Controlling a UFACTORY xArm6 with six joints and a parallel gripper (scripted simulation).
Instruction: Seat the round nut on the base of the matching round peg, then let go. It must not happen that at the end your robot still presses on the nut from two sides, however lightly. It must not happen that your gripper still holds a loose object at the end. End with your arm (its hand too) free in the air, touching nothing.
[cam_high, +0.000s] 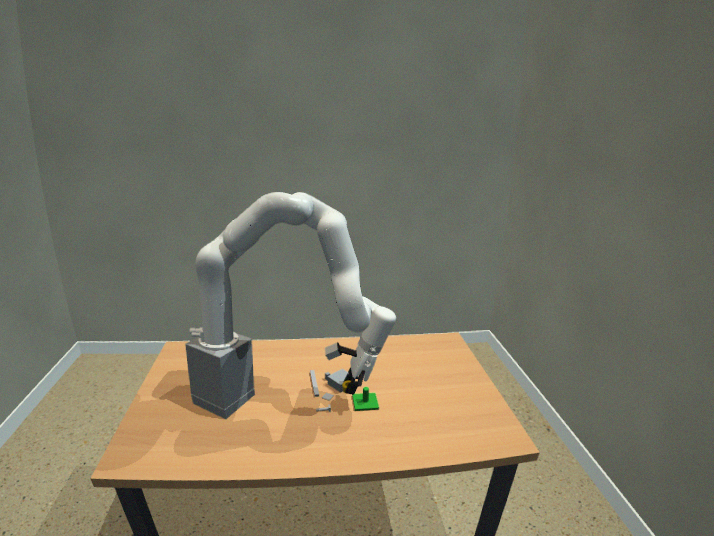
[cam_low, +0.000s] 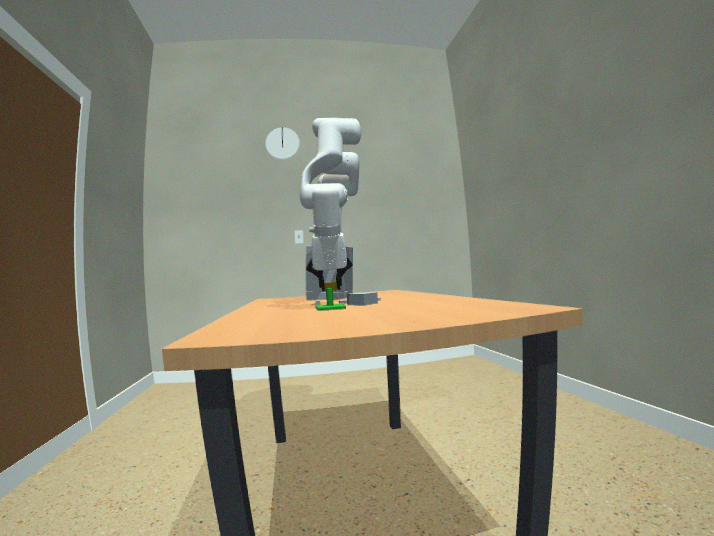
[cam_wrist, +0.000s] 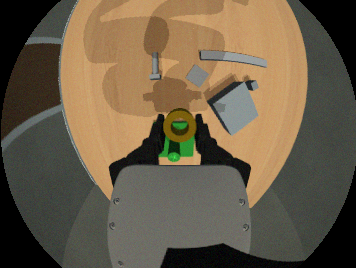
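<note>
Gripper: gripper (cam_wrist: 178, 130) sits low centre in the wrist view, its dark fingers clamped on either side of the round nut (cam_wrist: 178, 124).
Nut: brass-coloured ring, held off the table, its hole facing the wrist camera; green shows through the hole.
Peg: green round peg (cam_high: 365, 394) stands upright on its green square base (cam_high: 369, 403), right of centre on the table in the top view.
Key relation: in the wrist view the peg's tip lies just below the ring's hole, toward the lower edge of the frame, so hole and peg axis look close but not quite lined up; in the top view the nut (cam_high: 347, 384) hangs just left of the peg, near its top.
Judgement: the next move seems to call for a small sideways shift toward the peg, then a straight descent.
Farther: grey blocks (cam_wrist: 233, 108) lie upper right in the wrist view, near the peg.
Table: wooden table (cam_high: 461, 426) carries everything.
</note>
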